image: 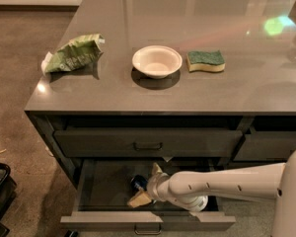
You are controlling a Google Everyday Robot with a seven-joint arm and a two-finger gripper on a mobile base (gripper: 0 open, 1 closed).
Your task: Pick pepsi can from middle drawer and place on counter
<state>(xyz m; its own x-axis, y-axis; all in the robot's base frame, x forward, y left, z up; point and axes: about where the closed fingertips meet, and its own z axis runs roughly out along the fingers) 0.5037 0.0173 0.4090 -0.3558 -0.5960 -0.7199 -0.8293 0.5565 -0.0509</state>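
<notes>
One camera looks steeply down from above and in front of the bench (187,98), fairly near. The pulled-out drawer (108,184) lies at 6 o'clock, with the gripper (148,184) inside it.

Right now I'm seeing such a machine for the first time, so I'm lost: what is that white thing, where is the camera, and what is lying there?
This is one picture, looking down at a cabinet from its front; where the camera is mounted I cannot say. The white tube from the right is the robot's arm. Its hand is inside the open middle drawer, right beside a dark blue pepsi can. Whether it grips the can I cannot tell. On the grey counter lie a crumpled green bag, a white bowl and a green and yellow sponge. The top drawer is closed.
</notes>
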